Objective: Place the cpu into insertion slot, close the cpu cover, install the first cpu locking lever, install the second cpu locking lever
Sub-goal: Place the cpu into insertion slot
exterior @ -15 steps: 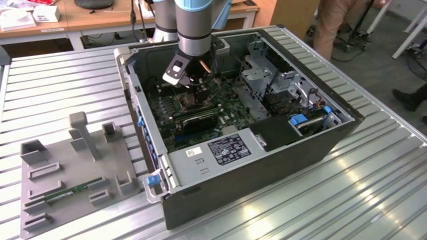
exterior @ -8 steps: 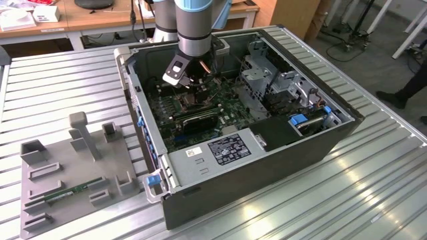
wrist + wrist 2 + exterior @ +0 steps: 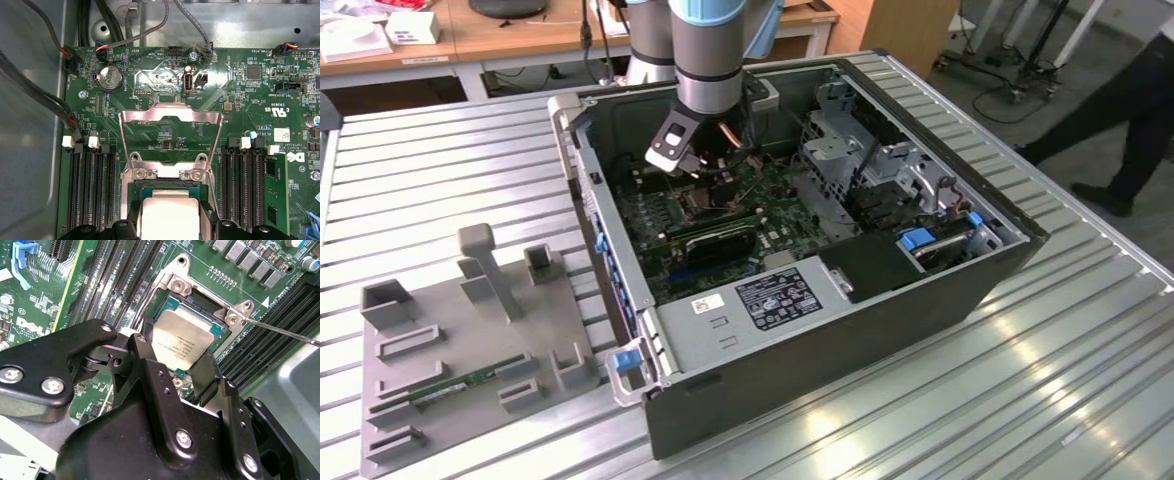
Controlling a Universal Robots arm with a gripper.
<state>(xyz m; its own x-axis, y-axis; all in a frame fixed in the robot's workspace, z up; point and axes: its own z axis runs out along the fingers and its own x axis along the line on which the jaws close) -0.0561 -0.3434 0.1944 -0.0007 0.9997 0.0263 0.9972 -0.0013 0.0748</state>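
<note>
While the claw (image 3: pixel 178 347) clamps the cpu (image 3: pixel 184 336), the insertion slot (image 3: pixel 200 305) (uncovered) lies beneath.

Ribbed metal desk (image 3: pixel 467 170) carries an open computer case (image 3: pixel 881 330), lying on its side around mid-desk. A flat grey holder tray (image 3: pixel 454 340) sits on the desk just beside the case, toward the exterior view's left.

Robotics laboratory or test workshop. A slatted aluminium bench (image 3: pixel 1067 400) carried an opened computer case (image 3: pixel 881 330) and a grey moulded parts fixture (image 3: pixel 454 330), a robot arm (image 3: pixel 714 60) reaching into the case; behind stood wooden desks (image 3: pixel 507 35) with cables beneath, wheeled equipment stands (image 3: pixel 1001 75), and a person's dark-trousered legs (image 3: pixel 1121 110) at the exterior view's right
</note>
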